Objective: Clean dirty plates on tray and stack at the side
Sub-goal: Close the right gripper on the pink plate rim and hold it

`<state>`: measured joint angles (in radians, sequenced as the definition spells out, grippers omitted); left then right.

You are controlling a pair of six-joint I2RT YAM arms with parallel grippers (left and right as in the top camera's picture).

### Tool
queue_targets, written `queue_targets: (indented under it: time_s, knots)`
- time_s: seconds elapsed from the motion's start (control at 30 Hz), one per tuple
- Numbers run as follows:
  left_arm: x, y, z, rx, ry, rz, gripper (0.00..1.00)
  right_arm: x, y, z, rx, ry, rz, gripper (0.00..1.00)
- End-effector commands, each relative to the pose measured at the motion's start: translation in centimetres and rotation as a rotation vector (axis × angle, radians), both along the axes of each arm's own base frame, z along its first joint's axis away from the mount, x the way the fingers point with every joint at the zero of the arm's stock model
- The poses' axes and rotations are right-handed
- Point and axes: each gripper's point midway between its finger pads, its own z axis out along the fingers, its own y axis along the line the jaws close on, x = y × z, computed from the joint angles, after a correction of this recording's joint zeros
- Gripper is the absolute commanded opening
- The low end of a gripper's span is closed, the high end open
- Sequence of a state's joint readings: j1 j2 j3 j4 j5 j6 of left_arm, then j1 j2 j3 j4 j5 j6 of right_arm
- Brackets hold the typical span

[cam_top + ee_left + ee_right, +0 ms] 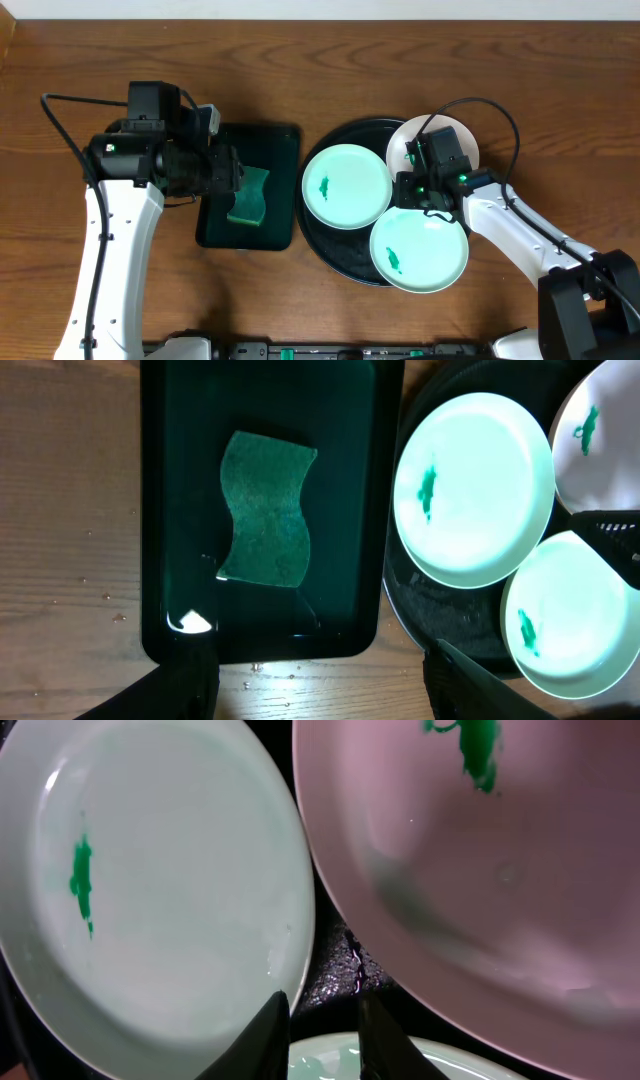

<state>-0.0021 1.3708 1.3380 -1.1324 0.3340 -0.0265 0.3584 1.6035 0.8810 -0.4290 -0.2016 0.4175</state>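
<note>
Three plates lie on the round black tray (330, 252): a mint-green plate (346, 186) at its left, a second mint plate (419, 252) at the front and a white plate (432, 148) at the back right. Each carries a dark green smear. My right gripper (425, 195) hangs low over the tray where the three meet. In the right wrist view its jaws (322, 1020) stand a narrow gap apart, over the front plate's rim (330, 1065), with bare tray (335, 970) between them. My left gripper (225, 170) is open over the table.
A rectangular dark green tray (282, 140) left of the black one holds a wavy green sponge (248, 197), also seen in the left wrist view as the sponge (265, 510). Water droplets dot the wood near that tray's front edge (300, 650).
</note>
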Motion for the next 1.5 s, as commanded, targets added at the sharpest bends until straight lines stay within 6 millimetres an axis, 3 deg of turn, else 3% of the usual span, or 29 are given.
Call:
queue_targets:
  time_s: [0.0,0.5,0.83,0.93,1.07,1.47]
  knots:
    - [-0.1,0.1,-0.3,0.009,0.010,0.002,0.66,-0.1,0.0,-0.4,-0.015,0.002,-0.005,0.21]
    - [0.0,0.1,-0.3,0.009,0.005,0.002,0.66,0.7,0.4,-1.9,-0.012,-0.002,-0.002,0.22]
    - [0.0,0.1,-0.3,0.009,0.003,0.002,0.66,0.6,1.8,-2.0,-0.008,-0.019,0.035,0.20]
    - [0.0,0.1,-0.3,0.009,0.004,0.002,0.66,0.7,1.4,-2.1,-0.040,-0.027,0.021,0.14]
    - [0.0,0.1,-0.3,0.009,0.004,0.002,0.66,1.0,0.2,-2.4,-0.085,-0.024,-0.056,0.14]
    - [0.0,0.1,-0.3,0.009,0.004,0.002,0.66,0.9,0.8,-2.3,-0.079,-0.033,-0.039,0.15]
